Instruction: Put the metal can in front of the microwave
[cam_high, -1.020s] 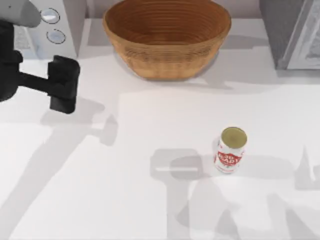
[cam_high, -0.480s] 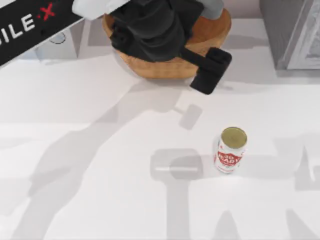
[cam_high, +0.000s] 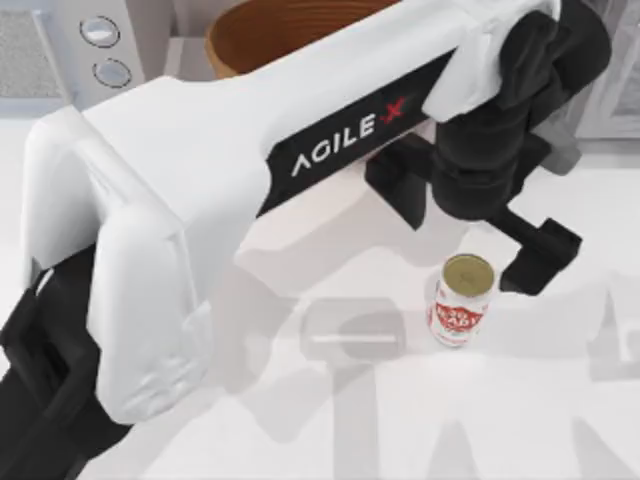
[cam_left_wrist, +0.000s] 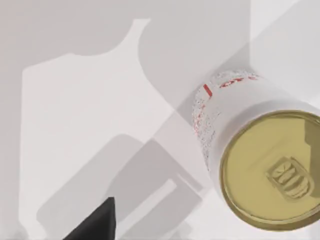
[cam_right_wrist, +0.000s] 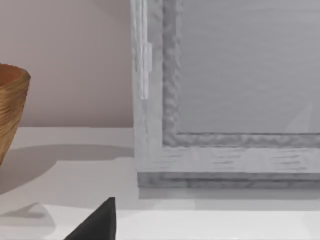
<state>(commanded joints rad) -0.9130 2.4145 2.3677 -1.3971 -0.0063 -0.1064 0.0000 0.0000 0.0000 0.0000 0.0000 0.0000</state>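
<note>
Top view shows my left hand (cam_high: 470, 240) open and empty above the metal can (cam_high: 461, 300), reaching; next I should descend and grip it.

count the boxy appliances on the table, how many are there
2. The microwave with two round dials sits at the table's back left corner; the darker grey appliance stands at the back right, partly behind the left arm. The arm may be hiding more.
</note>
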